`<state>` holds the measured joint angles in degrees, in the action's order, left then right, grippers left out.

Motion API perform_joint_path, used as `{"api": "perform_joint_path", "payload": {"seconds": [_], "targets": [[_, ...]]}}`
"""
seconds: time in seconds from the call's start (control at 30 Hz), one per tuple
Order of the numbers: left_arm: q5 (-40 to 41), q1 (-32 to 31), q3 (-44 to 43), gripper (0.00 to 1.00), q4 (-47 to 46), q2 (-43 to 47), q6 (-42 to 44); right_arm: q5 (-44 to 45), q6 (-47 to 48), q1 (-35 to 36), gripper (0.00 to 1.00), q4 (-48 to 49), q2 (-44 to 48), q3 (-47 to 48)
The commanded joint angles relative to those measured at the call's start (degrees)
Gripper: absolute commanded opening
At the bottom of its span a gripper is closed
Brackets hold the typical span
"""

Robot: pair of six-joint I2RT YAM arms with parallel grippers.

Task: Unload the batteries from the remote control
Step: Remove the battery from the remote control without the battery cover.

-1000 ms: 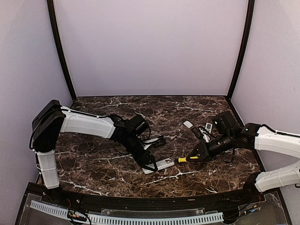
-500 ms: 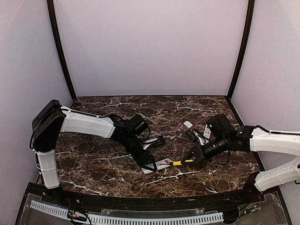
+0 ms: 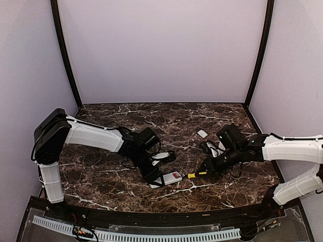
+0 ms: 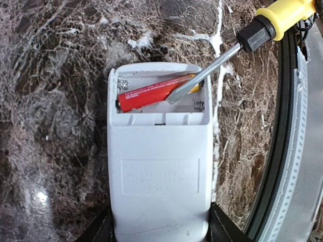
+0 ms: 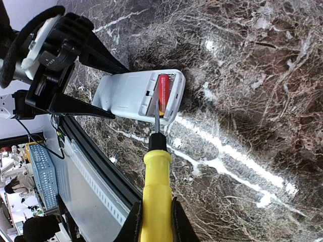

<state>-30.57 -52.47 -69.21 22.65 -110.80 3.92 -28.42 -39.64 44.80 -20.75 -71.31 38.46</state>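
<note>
My left gripper [image 3: 157, 179] is shut on a white remote control [image 4: 159, 166] and holds it back-up on the marble table; it also shows in the top view [image 3: 170, 178] and the right wrist view [image 5: 133, 96]. Its battery compartment is open. One red battery [image 4: 151, 94] lies tilted inside, also seen in the right wrist view [image 5: 162, 93]. My right gripper [image 5: 155, 222] is shut on a yellow-handled screwdriver [image 5: 156, 191]. Its metal tip [image 4: 177, 95] rests against the battery's right end inside the compartment.
One small white back cover [image 3: 202, 133] and another remote [image 3: 220, 144] lie behind my right arm. The black front rail [image 4: 282, 166] and a perforated strip run close to the held remote. Purple walls close off the table's back and sides.
My right gripper has moved left with the screwdriver until its tip reached into the remote's compartment. My left gripper has shifted the remote slightly, so the red battery now shows.
</note>
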Motion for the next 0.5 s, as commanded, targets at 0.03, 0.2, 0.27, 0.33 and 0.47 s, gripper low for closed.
{"api": "perform_joint_path", "payload": {"seconds": [0.03,0.2,0.27,0.33,0.47], "targets": [[11.1,-2.5,1.3,0.36,0.8,3.5,4.2,6.4,-0.1,0.3,0.00,-3.8,-1.1,2.7],[18.3,-4.5,2.0,0.36,0.9,3.7,7.0,8.4,-0.5,0.3,0.00,-4.7,-0.1,3.0],[20.5,-5.2,2.1,0.36,0.9,3.7,7.8,7.7,-0.1,0.3,0.00,-4.6,1.1,2.7],[21.3,-5.5,2.0,0.36,0.6,3.9,8.0,5.3,0.5,0.3,0.00,-4.0,2.0,2.4],[22.5,-5.7,1.9,0.36,-0.4,4.3,7.8,2.5,1.1,0.9,0.00,-3.6,3.6,1.7]]}}
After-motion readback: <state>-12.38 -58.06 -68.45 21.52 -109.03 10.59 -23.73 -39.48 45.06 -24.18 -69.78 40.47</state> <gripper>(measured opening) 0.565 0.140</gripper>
